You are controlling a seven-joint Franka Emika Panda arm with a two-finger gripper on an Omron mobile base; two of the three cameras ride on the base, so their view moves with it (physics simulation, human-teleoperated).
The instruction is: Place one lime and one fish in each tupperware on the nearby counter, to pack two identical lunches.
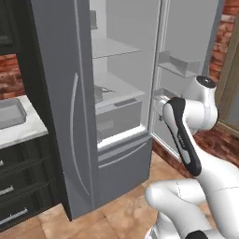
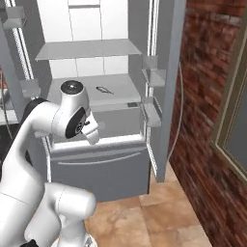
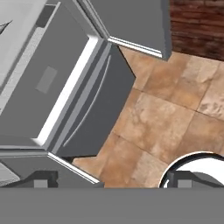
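Note:
One grey tupperware [image 1: 10,113] rests on the marble counter [image 1: 25,132] at the far left, beside the fridge. On the fridge's middle shelf lies a slim grey fish [image 2: 103,89], also seen as a grey shape on that shelf [image 1: 100,91]. The lime is out of view. My gripper [image 3: 114,179] is open, its two dark fingertips [image 3: 45,178] wide apart with nothing between them. It points down at the fridge's lower drawer front [image 3: 83,109] and the tiled floor. My white arm [image 1: 186,140] is folded in front of the open fridge.
The fridge's right door [image 2: 166,72] stands open with grey door bins [image 2: 152,113]. Its left door [image 1: 60,116] is open, between me and the counter. A brick wall [image 2: 207,96] runs along the right. Tan floor tiles [image 3: 166,113] lie below.

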